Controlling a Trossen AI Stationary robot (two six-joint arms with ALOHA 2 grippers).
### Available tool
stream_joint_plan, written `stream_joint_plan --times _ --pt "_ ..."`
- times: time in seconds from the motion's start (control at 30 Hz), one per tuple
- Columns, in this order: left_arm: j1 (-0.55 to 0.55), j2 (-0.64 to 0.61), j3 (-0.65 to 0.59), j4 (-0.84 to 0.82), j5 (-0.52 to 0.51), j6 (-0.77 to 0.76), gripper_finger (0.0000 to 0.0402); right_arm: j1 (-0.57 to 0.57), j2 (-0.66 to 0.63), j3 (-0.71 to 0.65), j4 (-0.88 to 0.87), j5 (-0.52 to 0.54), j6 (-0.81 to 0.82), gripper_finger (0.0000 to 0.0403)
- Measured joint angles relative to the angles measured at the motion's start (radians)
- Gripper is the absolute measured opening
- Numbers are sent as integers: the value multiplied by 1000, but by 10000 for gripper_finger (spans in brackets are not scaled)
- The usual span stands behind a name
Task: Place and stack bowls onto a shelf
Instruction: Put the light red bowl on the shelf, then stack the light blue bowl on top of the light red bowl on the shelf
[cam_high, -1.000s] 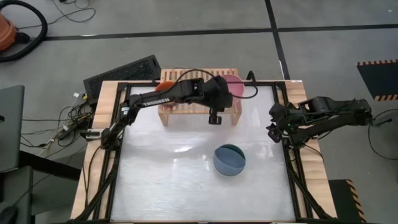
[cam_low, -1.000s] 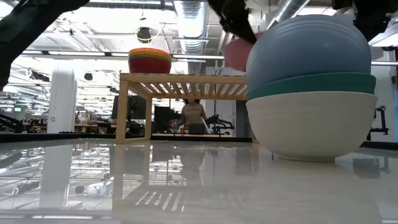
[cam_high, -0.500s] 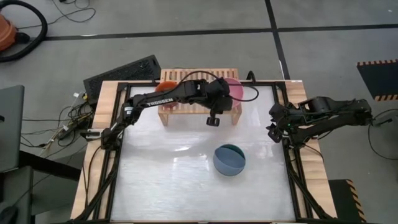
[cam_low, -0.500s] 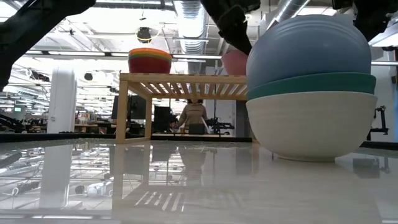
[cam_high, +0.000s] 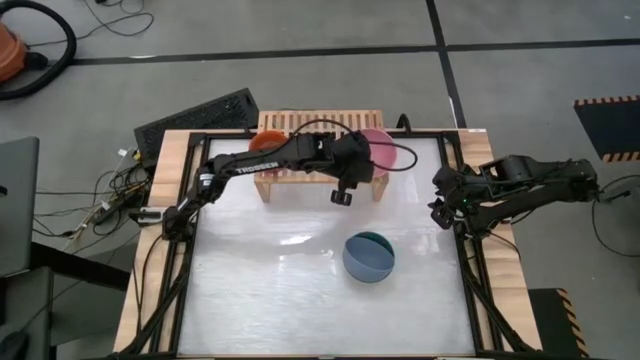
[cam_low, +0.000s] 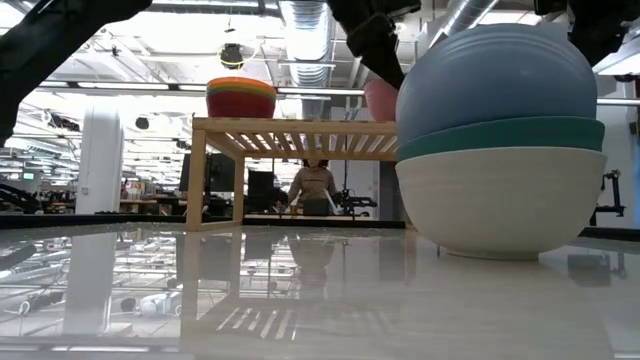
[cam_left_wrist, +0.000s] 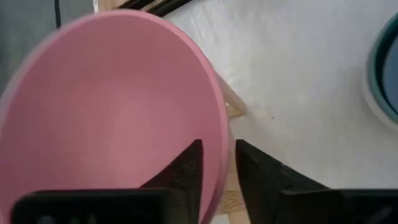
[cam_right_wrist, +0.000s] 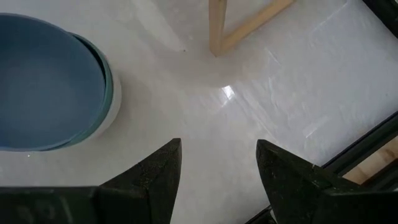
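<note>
Down comes the left gripper (cam_high: 343, 196) since a second ago, and the pink bowl (cam_high: 377, 149) has dropped with it to sit on the right end of the shelf (cam_high: 300, 172). In the wrist view its fingers (cam_left_wrist: 186, 167) straddle the pink rim with a sliver of daylight, so they look to be loosening; whether they grip at all I cannot tell. Over on the shelf's left end sits the small stack (cam_low: 241, 98), orange on top. Out on the table (cam_high: 260, 290), near and right of centre, the blue bowl (cam_high: 369, 258) rides on teal (cam_low: 500, 134) and cream (cam_low: 495, 200) bowls. Right gripper (cam_high: 440, 208) waits at the table's right edge, fingers spread wide, holding nothing.
</note>
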Motion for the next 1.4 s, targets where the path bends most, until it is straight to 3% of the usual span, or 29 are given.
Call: stream_joint_plan --times 0.33,0.43,0.87,0.97,1.07,1.13,1.2,1.4 --pt "3 -22 0 11 -96 9 160 0 0 0 4 5 1 234" --pt "10 -34 0 11 -127 7 167 0 0 0 8 5 7 234" --pt "-55 -178 6 -4 -79 -61 169 0 0 0 12 5 21 234" --pt "-79 -224 7 18 54 -129 169 0 0 0 14 5 21 234" --pt "-89 -240 8 30 388 -210 169 0 0 0 24 5 20 234" --pt "-98 -234 7 39 540 -257 169 0 0 0 35 5 20 234" --pt "-117 -214 7 39 583 -263 169 0 0 0 48 5 20 234" --pt "-178 -109 5 38 569 -234 169 0 0 0 63 5 19 234"
